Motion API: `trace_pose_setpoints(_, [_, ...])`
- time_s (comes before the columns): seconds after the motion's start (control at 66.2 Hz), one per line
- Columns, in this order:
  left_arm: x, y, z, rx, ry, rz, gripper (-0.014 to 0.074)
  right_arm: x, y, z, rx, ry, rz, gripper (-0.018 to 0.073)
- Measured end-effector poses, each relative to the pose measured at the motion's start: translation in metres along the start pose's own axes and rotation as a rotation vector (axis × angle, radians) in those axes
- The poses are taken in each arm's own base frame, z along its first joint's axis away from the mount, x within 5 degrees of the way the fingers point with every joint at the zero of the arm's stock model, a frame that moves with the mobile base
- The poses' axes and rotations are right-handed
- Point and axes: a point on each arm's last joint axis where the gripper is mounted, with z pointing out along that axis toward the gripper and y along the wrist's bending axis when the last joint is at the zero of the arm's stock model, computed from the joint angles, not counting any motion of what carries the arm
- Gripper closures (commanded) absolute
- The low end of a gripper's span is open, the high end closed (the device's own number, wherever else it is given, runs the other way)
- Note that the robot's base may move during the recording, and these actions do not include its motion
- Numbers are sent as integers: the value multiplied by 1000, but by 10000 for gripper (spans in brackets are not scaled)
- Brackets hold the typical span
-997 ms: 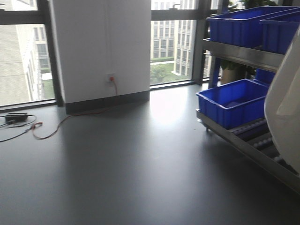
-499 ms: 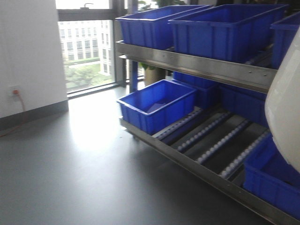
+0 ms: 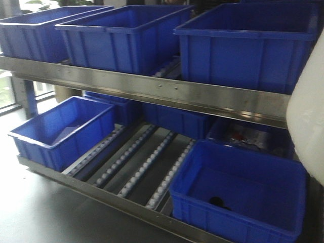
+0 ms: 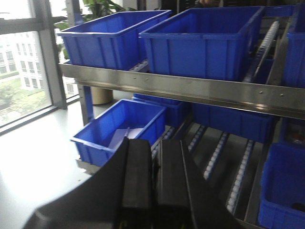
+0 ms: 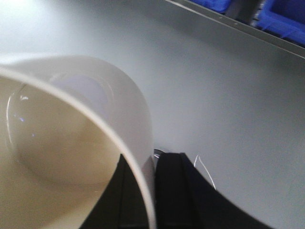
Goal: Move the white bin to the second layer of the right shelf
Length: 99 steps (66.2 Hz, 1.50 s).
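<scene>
One white bin (image 5: 71, 133) between right fingers (image 5: 172, 193)

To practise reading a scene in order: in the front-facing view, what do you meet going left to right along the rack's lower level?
In order: left blue crate → bare roller tracks → front right blue crate → white bin, in the foreground at the right edge.

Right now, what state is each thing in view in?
white bin, gripped at its rim, not yet shelved
right claw, shut on the white bin's wall
left claw, shut, empty
front right crate, holds one small dark item
lower roller tracks, bare between crates
</scene>
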Motion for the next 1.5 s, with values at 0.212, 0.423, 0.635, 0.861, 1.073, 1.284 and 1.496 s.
trace_pose_setpoints(0.212, [0,0,0,0,0,0,512,0,0,0,0,0,0,490])
trace_pose_setpoints(0.423, [0,0,0,0,0,0,512,0,0,0,0,0,0,490])
trace_pose_setpoints(0.635, [0,0,0,0,0,0,512,0,0,0,-1,-1,0,490])
trace_pose_setpoints(0.861, [0,0,0,0,0,0,512,0,0,-1,-2,-4,0,490])
trace_pose_setpoints(1.073, [0,0,0,0,0,0,512,1,0,-1,-1,-2,0,490])
trace_pose_setpoints(1.284, [0,0,0,0,0,0,512,1,0,-1,-1,-2,0,490])
trace_pose_setpoints(1.496, [0,0,0,0,0,0,512,1,0,-1,-1,-2,0,490])
